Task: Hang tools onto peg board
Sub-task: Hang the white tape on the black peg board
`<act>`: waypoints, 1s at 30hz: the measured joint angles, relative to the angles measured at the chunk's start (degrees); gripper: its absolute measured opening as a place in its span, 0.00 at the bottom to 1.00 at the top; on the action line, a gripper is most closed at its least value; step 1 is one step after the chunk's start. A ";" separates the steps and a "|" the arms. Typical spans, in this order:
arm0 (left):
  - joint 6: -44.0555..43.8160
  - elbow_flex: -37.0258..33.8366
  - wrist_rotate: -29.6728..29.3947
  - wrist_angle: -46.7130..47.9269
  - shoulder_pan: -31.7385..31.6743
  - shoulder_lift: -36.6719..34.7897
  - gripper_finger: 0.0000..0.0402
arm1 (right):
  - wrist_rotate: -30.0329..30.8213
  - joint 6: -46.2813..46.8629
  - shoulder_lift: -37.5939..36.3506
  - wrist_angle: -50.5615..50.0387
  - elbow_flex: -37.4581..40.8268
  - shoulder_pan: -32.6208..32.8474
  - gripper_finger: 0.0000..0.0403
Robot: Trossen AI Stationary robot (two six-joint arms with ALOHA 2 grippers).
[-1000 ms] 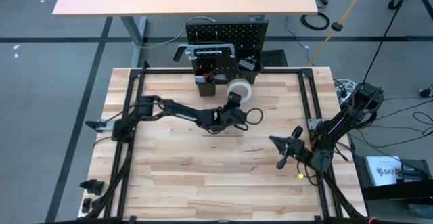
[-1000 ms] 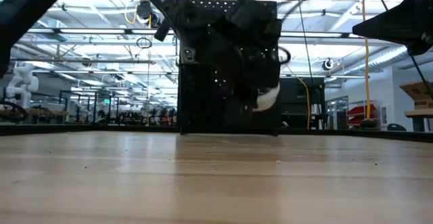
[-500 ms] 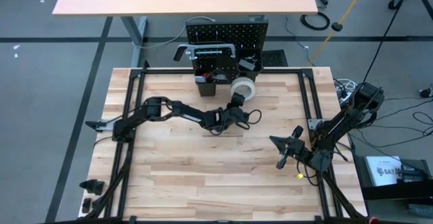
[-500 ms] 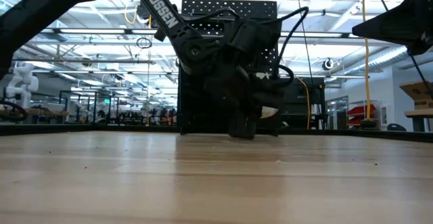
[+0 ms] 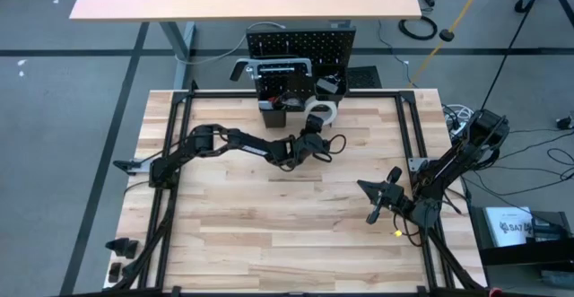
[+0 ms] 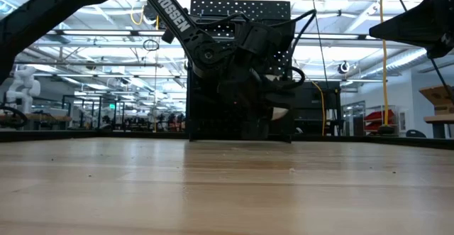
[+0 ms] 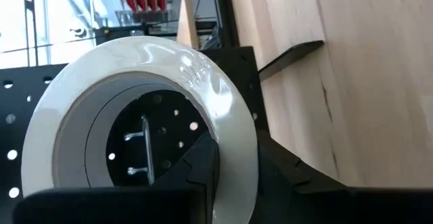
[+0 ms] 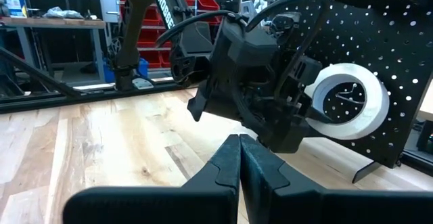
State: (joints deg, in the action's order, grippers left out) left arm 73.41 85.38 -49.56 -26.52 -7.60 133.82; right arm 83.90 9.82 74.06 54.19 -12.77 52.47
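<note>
The white tape roll (image 5: 321, 110) hangs just in front of the black peg board (image 5: 300, 39) at the table's far edge, with my left gripper (image 5: 314, 125) shut on it. The left wrist view fills with the tape roll (image 7: 223, 109), and through its hole a peg board hook (image 7: 143, 149) shows. In the right wrist view the tape roll (image 8: 348, 102) stands upright before the peg board (image 8: 379, 55). My right gripper (image 8: 239, 149) waits shut over the table's right side (image 5: 369, 196), holding nothing. My left gripper holds the tape roll by its wall (image 7: 233, 173), one finger (image 7: 193, 173) inside the hole and the other (image 7: 287, 173) outside. The fingers come nearly level from the table's near side. The roll stands on edge, clear of the table, its hole facing the peg board.
Tools hang on the peg board, among them a grey bar clamp (image 5: 276, 65). Black bins (image 5: 272, 107) (image 5: 328, 86) stick out from its lower part, close to the roll. A black frame rail (image 5: 287, 93) runs along the table's far edge. Bare wood (image 5: 269, 225) lies nearer.
My left gripper has carried the tape roll toward the table's far edge and the peg board, sinking a little. Its wrist has rolled, so the roll stands more on edge than before. It has stayed shut on the roll.
</note>
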 joint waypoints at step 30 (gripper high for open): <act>-7.16 0.00 7.11 3.06 -2.40 -0.02 0.24 | -0.01 -0.09 0.00 0.15 0.00 0.00 0.00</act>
State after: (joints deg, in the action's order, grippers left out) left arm 66.25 85.38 -42.45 -23.46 -10.00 133.80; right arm 83.89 9.74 74.06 54.35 -12.78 52.47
